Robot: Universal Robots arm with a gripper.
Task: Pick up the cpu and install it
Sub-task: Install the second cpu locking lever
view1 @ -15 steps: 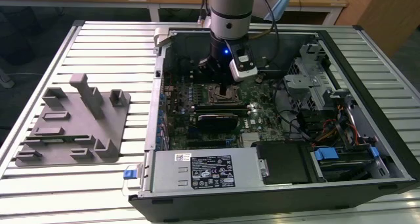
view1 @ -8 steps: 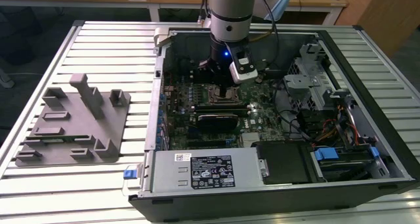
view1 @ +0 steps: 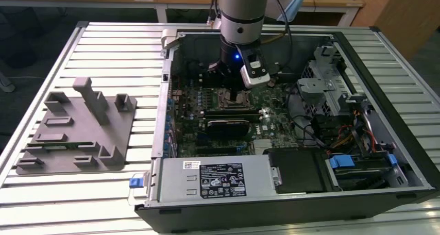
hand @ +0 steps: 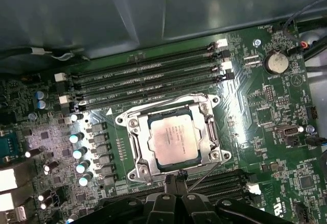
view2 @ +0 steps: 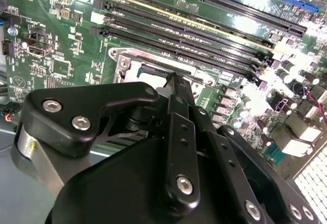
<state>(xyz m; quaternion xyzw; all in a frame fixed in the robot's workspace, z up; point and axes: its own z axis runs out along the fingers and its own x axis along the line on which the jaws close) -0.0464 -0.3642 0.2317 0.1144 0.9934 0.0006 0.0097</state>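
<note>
The small flat square cpu (hand: 172,141), with its shiny silver metal top and thin pale rim, lay seated inside the silver metal-framed socket (hand: 134,147) on the green motherboard (hand: 265,117), just ahead of the pincer (hand: 175,179) in the first wrist view and apart from its tips, so far as could be made out; the pincer held nothing; its black fingers (hand: 171,183) stood drawn close together to a narrow point, and in the second wrist view the pincer (view2: 173,81) hung over the near edge of the same socket frame (view2: 134,60); by my judgement the placing step was done, the chip already down in its seat, and the work stood at the release or the check of the seating; the socket's retaining frame looked to sit around the chip rather than over it, though whether it was latched I could not tell; the chip's top looked flat, level and square to the frame, its metal dull-bright with faint print; in the exterior view the pincer (view1: 238,94) hung low inside the open black computer case (view1: 405,157) resting on the ribbed metal table (view1: 103,44); beyond the socket ran the long black memory slots (hand: 148,83).
</note>
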